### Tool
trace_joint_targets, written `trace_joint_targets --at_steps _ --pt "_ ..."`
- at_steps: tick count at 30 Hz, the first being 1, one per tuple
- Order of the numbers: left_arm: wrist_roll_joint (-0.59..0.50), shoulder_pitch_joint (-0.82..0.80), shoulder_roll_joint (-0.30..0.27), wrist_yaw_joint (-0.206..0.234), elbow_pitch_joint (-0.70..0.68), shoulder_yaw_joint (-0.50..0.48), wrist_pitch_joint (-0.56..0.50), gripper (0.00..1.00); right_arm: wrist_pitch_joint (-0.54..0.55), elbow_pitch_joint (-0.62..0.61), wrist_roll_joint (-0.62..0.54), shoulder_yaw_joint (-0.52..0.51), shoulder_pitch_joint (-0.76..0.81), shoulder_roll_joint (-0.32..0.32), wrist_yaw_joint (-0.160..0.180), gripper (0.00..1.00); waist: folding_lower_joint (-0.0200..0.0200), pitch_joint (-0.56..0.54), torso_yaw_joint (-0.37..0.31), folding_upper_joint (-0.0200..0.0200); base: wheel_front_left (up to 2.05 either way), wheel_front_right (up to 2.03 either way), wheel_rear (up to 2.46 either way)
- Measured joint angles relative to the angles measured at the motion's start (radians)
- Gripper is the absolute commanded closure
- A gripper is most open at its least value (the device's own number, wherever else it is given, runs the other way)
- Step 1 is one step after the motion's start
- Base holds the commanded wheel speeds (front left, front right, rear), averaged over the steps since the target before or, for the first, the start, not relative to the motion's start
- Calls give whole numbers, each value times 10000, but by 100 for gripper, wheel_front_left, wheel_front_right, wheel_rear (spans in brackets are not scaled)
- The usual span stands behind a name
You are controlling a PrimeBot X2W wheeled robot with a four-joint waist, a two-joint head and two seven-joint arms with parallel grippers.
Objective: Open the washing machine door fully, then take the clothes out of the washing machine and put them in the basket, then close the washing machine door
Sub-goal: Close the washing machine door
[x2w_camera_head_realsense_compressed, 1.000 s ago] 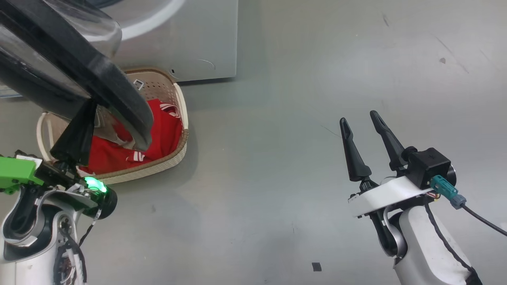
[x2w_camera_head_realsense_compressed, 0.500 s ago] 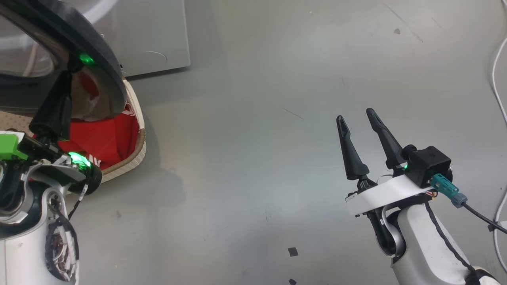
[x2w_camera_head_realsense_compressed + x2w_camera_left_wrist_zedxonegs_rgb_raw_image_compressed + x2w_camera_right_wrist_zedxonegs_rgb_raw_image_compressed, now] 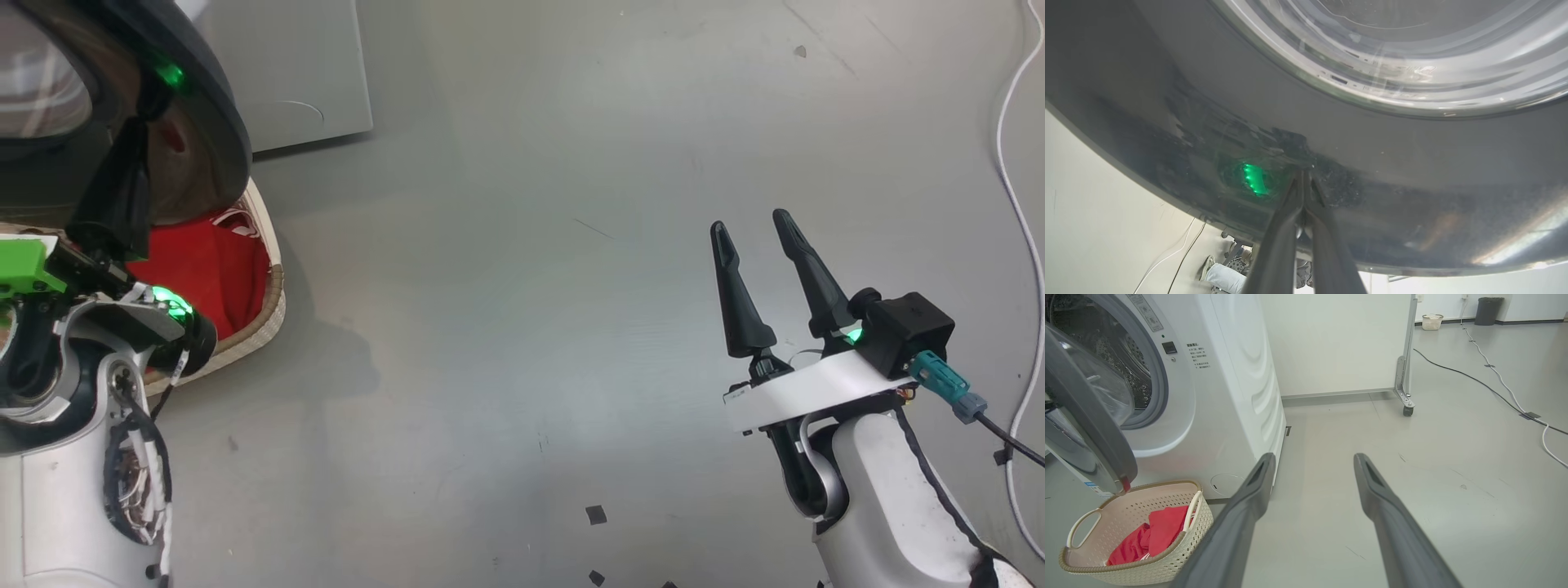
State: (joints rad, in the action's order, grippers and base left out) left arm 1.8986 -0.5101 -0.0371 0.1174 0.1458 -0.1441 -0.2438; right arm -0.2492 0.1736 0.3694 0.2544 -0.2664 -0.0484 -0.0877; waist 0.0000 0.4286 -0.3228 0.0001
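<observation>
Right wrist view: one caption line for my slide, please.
Open right pincer; red clothes in the basket below the part-open washing machine door.

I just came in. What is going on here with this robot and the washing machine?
The left end effector, shut, has its tips against the black rim of the washing machine door, which stands partly open; it is probably pushing it closed. The red clothes lie in the basket before the washing machine. The right end effector is open and empty above the floor.
</observation>
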Motion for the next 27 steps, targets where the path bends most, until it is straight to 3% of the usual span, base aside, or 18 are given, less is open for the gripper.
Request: trace_joint_targets --at_steps 5,10,18,22,27 --pt "-268 8 0 -263 364 393 -23 100 0 -35 -77 -228 -14 2 29 0 0 -193 214 0 0 0 0" --pt "-1937 345 -378 -809 548 1726 -397 100 0 -38 -224 -387 -12 0 25 0 0 -454 554 0 0 0 0" --pt "-5239 1178 -1450 -2194 686 3530 -134 100 -2 -40 -556 -602 45 -207 12 0 0 -1034 1432 0 0 0 0" --pt "-6926 1383 -1967 -2295 663 4105 470 100 -2 -54 -585 -648 146 -251 8 0 0 -1321 1877 0 0 0 0" --pt "-8261 1644 -2268 -2295 619 4228 1528 100 -4 -109 -640 -658 326 -251 4 0 0 -1680 2422 0 0 0 0"
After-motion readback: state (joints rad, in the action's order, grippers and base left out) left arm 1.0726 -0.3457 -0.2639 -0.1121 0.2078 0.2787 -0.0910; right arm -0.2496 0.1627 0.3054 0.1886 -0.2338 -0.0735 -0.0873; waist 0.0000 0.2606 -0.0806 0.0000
